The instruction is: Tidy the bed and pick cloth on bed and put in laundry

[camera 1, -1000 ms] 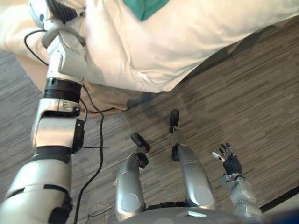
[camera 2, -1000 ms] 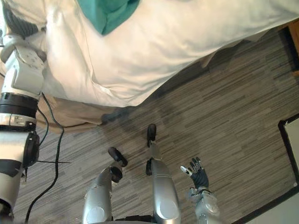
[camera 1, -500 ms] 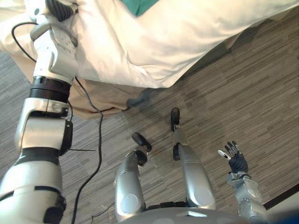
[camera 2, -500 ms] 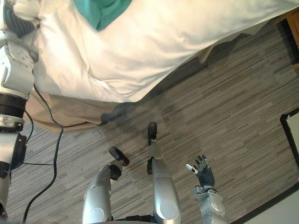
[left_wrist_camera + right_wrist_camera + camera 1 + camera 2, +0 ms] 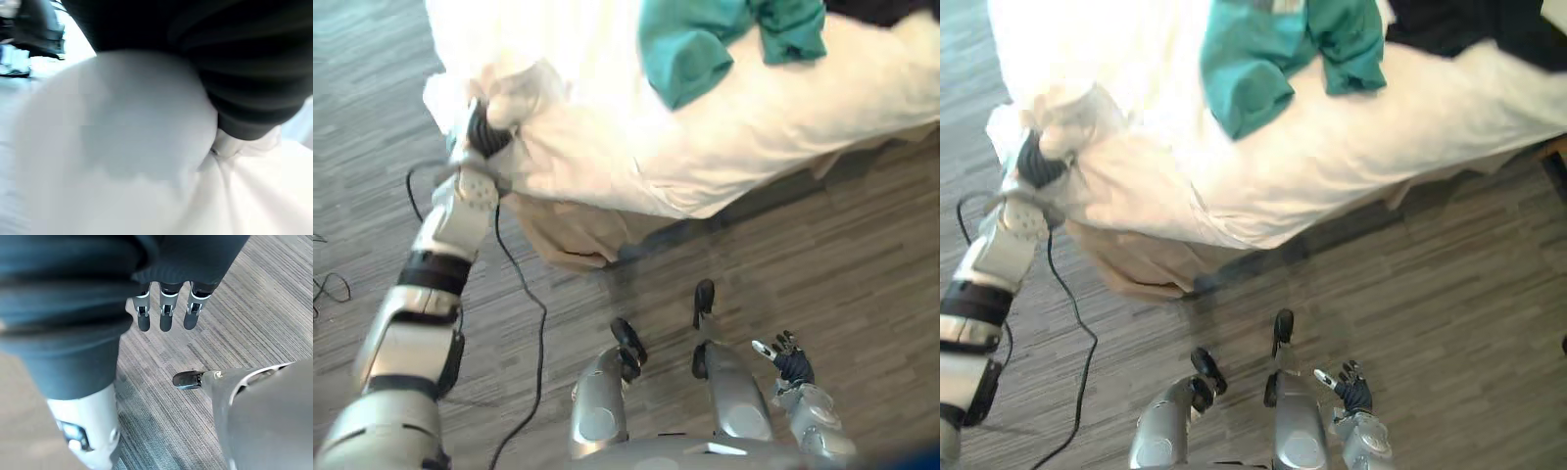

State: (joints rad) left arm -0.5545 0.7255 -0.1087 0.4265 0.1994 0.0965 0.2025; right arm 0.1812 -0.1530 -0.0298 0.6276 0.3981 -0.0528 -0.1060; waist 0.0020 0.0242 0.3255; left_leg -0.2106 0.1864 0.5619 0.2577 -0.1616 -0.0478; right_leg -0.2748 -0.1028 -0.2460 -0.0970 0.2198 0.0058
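Observation:
A white duvet (image 5: pixel 607 147) covers the bed, and its corner is bunched up where my left hand (image 5: pixel 487 128) is shut on it at the bed's left end. In the left wrist view the white fabric (image 5: pixel 122 161) presses right against the hand's dark cover. A teal cloth (image 5: pixel 690 49) lies crumpled on top of the duvet, to the right of the left hand and apart from it. My right hand (image 5: pixel 790 362) hangs low over the floor at the lower right, fingers (image 5: pixel 165 316) straight and holding nothing.
A dark cloth (image 5: pixel 1469 24) lies on the bed at the far right, beside the teal one. A beige sheet (image 5: pixel 573 230) hangs below the duvet's corner. Grey striped flooring (image 5: pixel 842 255) runs along the bed's near side.
The camera has swung, bringing more of the bed top and the teal cloth into view. My left hand has curled shut on the duvet's corner. The right hand stays open.

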